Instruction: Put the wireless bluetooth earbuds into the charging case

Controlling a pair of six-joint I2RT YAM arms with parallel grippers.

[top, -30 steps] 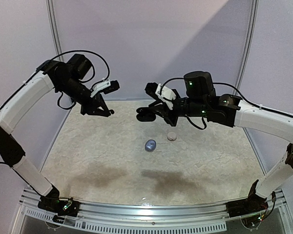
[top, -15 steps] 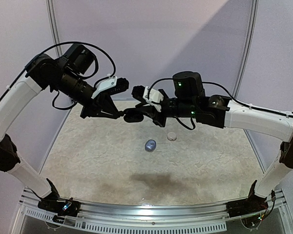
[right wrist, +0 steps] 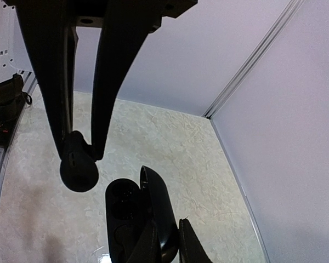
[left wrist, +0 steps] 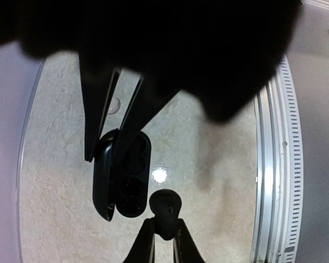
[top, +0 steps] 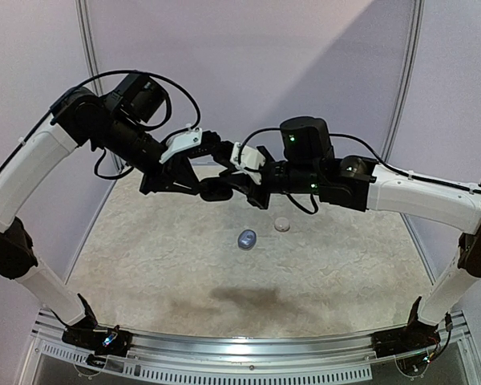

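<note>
Above the far part of the table (top: 144, 265), in mid-air, your two claws meet tip to tip.

Left claw (left wrist: 164, 224): pinched together on one black earbud (left wrist: 164, 208), held at the very tips.

Right claw (right wrist: 168, 236): clamped on the black charging case (right wrist: 129, 219). It seems to grip by the raised lid. The case is open, its mouth turned toward the left claw.

Progress: early. Your bud is lifted and brought up to the case but is not seated. Both wells look empty, though they are dark and neither wrist view lets you be sure.

Position: in the left wrist view the bud sits just beside the case's rim, at the end by the lower well and off to one side of it. In the right wrist view a small gap shows between the bud and the case body. Judge it near, not touching.

On the table: a grey-blue oval piece (top: 247, 238) and a small white round piece (top: 282, 224), near each other, well below the claws. They are too small to tell bud from case.

Remaining, by your judgement: line the bud over a well, seat it and let go, then do the rest.
</note>
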